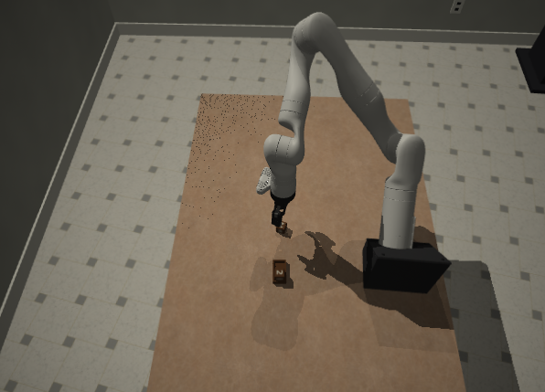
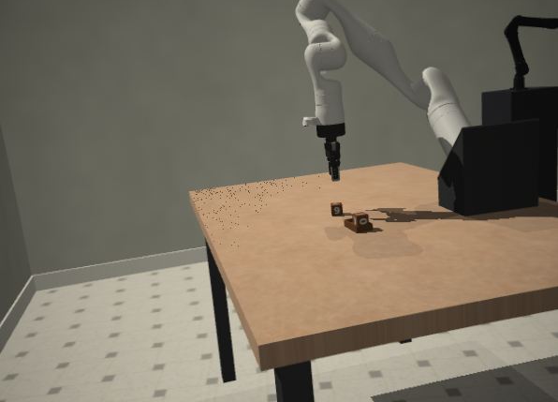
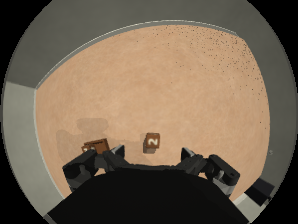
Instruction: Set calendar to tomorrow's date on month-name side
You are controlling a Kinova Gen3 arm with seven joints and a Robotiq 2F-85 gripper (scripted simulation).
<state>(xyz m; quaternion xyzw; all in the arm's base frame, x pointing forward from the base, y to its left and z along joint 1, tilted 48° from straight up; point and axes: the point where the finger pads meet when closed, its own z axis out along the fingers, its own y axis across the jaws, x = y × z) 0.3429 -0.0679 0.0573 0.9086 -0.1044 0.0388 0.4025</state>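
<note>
A loose brown cube (image 1: 282, 227) (image 2: 336, 209) (image 3: 153, 141) rests on the table, apart from the tray. A pale 2 shows on its top in the wrist view, and a 9-like digit on a side in the exterior view. The brown tray (image 1: 273, 271) (image 2: 352, 227) (image 3: 101, 145) lies flat on the table. A second cube (image 1: 279, 274) (image 2: 360, 220) (image 3: 87, 149) stands in one end of it, with a 2 on top and what looks like a 1 and a 0 on two sides. My gripper (image 1: 276, 224) (image 2: 335, 179) (image 3: 152, 153) is open and empty, above the loose cube.
The robot's black base block (image 1: 402, 270) (image 2: 496, 170) stands on the table (image 1: 219, 312) (image 2: 318, 282) to the right of the tray. Arm shadows fall around the tray. Small dark specks dot one far corner of the table.
</note>
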